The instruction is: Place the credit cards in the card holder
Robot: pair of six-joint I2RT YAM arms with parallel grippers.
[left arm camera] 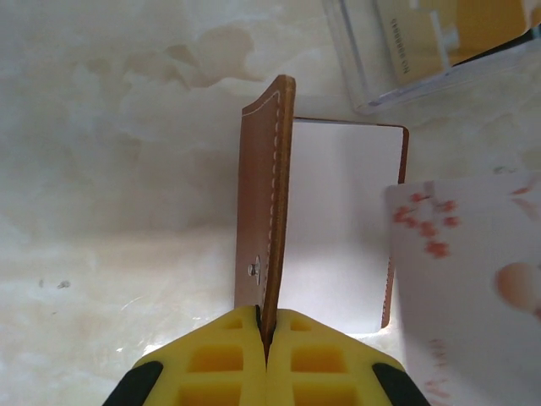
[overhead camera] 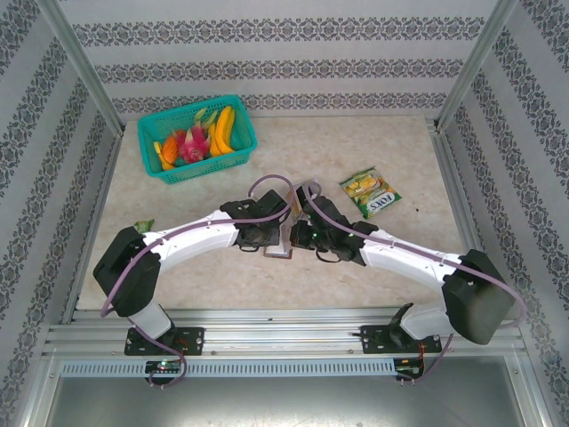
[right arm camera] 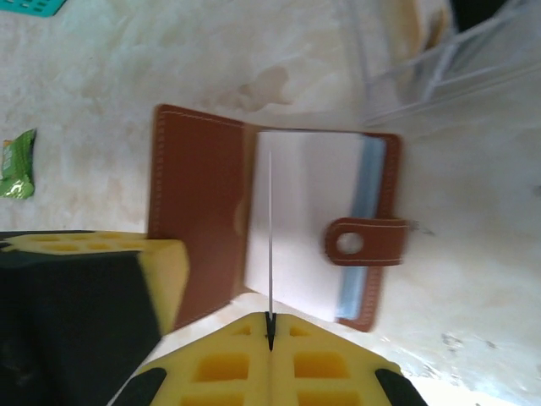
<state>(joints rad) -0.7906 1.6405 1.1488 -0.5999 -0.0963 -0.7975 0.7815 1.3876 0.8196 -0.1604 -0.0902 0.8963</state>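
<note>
Left pincer (left arm camera: 265, 328) tight on card holder (left arm camera: 267, 194) flap

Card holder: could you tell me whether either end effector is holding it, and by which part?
The left end effector pinches the card holder by one edge of its raised cover.

The left gripper (overhead camera: 264, 235) and right gripper (overhead camera: 308, 233) meet over the brown card holder (overhead camera: 278, 248) mid-table, with a green fruit basket (overhead camera: 204, 165) back left and a snack packet (overhead camera: 371, 193) to the right.

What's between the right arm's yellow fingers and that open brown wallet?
A thin whitish card, edge-on in the right wrist view: the right fingers pinch its near end and it reaches over the open card holder.
</note>
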